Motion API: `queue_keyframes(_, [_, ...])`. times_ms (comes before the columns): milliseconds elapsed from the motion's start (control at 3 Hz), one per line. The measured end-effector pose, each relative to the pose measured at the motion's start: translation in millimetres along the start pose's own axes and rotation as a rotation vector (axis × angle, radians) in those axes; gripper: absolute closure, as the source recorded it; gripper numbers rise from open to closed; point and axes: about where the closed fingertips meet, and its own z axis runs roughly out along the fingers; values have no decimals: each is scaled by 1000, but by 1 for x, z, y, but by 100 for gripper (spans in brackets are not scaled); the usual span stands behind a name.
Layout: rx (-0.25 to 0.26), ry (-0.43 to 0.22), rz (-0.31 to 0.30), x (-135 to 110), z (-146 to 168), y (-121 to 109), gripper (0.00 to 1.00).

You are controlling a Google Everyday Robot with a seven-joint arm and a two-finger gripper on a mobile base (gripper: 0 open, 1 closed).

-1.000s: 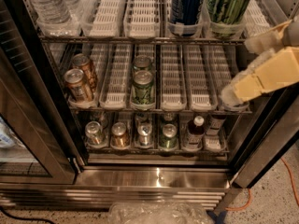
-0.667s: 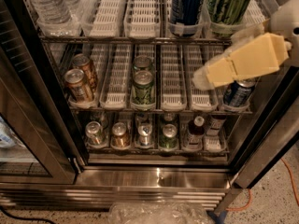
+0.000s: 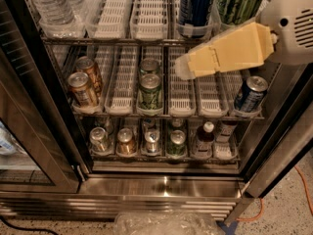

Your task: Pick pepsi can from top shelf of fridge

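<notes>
The pepsi can [image 3: 195, 4] is a dark navy-blue can that stands on the top shelf [image 3: 117, 18] of the fridge [image 3: 161, 185], right of the middle. Its top is cut off by the frame edge. A green-and-black streaked can [image 3: 239, 1] stands just right of it. My gripper [image 3: 185, 68], cream-yellow, reaches in from the right on a white arm [image 3: 293, 23]. Its tip hangs in front of the middle rack, below and slightly left of the pepsi can, not touching it.
Water bottles [image 3: 51, 6] stand at the top shelf's left, with white lane trays between them and the cans. The middle rack holds copper cans [image 3: 83, 84], green cans [image 3: 150, 89] and a smaller blue can [image 3: 250, 93]. The bottom rack holds several cans and bottles. The glass door [image 3: 29, 131] stands shut at the left.
My gripper has moved left and upward across the fridge front, from the right end of the middle rack toward the centre. The smaller blue can it covered now shows.
</notes>
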Motion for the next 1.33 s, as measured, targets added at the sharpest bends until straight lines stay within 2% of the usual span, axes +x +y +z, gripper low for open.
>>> queue_keyframes(333, [90, -15, -71, 4, 3, -7, 0])
queue_keyframes(667, [217, -14, -201, 31, 16, -7, 0])
queue_keyframes(1000, [309, 7, -299, 71, 39, -10, 0])
queue_keyframes(1333, [373, -33, -321, 96, 61, -25, 0])
